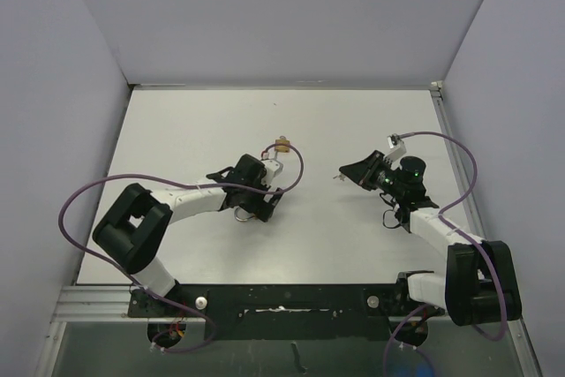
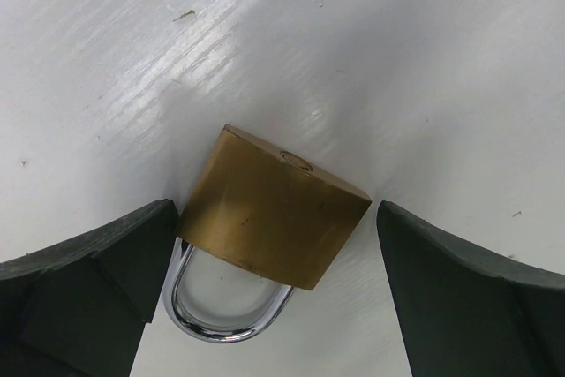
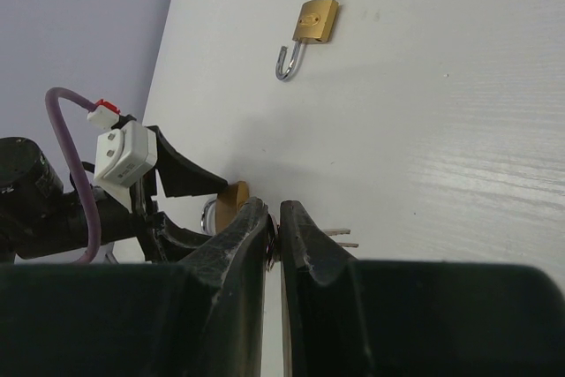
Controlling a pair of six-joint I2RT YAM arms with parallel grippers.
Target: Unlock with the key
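Padlock (image 2: 269, 218) inside spread left end effector (image 2: 275, 227); second padlock (image 3: 316, 22) beyond

No text, label, brand, number or sign can be read in any view. The face of the gold-coloured brass padlock (image 2: 274, 218) shows no legible stamp. Any marking on the small white plastic block (image 3: 124, 152) with a red tab is too small to tell.
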